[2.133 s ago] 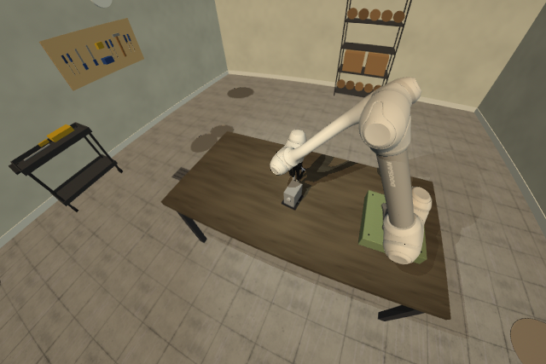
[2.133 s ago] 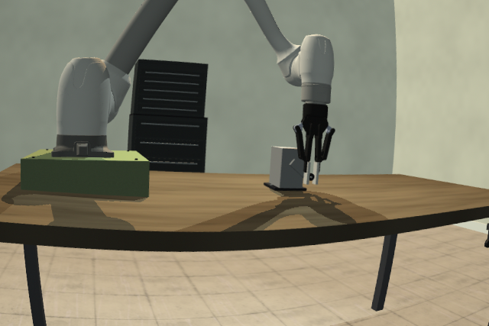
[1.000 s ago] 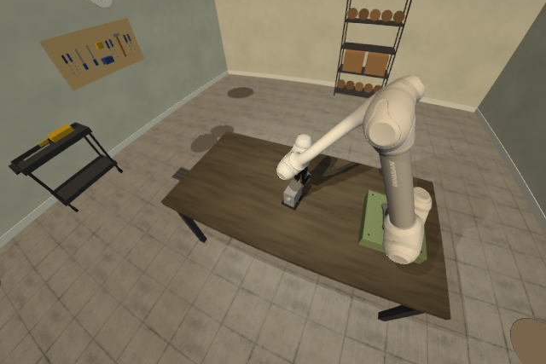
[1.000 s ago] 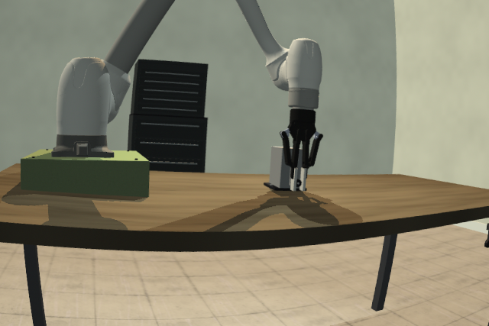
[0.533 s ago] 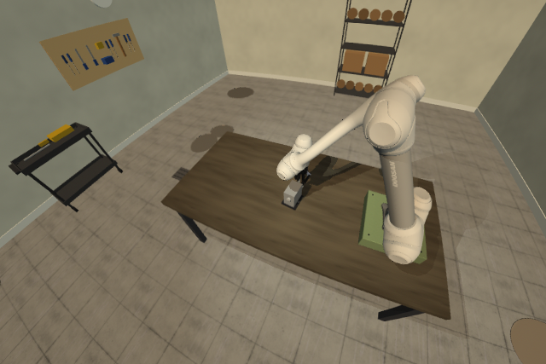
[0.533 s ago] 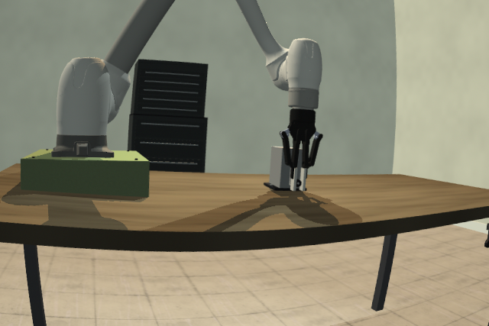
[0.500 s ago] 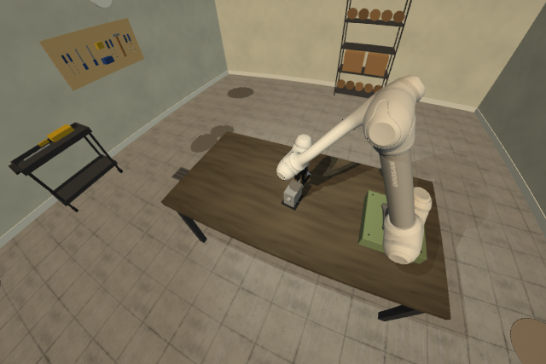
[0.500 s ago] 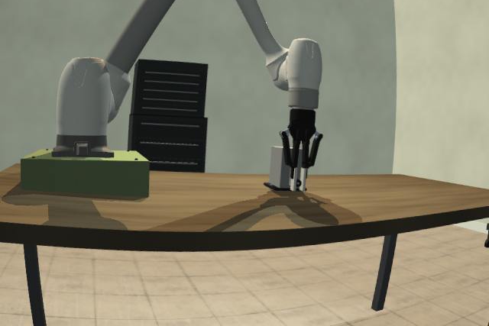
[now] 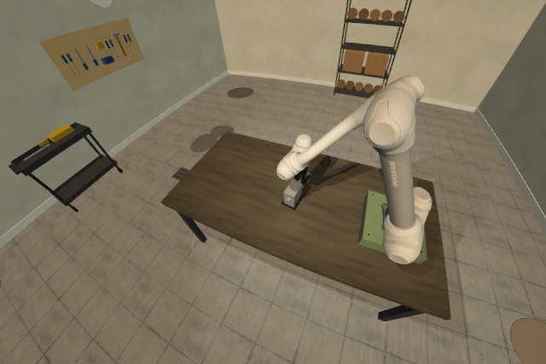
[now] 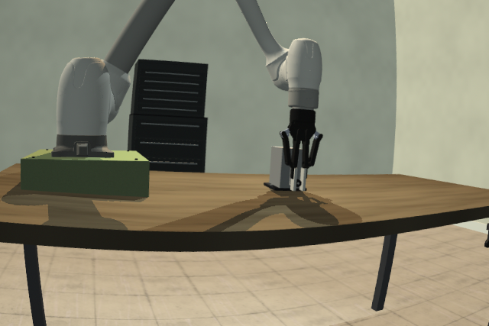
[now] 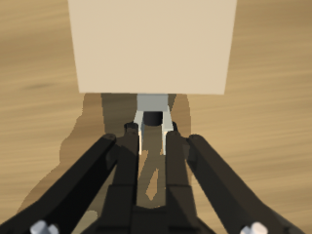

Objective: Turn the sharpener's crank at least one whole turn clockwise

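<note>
While the gripper (image 11: 152, 138) pinches the knob (image 11: 152, 118) low beside the sharpener (image 11: 152, 46), the turn looks roughly half done.

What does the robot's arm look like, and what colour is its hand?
The arm is creamy white, made of smooth round tubes with fat rounded joints, and has grey lettering down its upright part. It stands on a green base plate. Below a grey collar sits the black end effector, with thin linked black bars and two light silvery fingers. No loose cables show.
</note>
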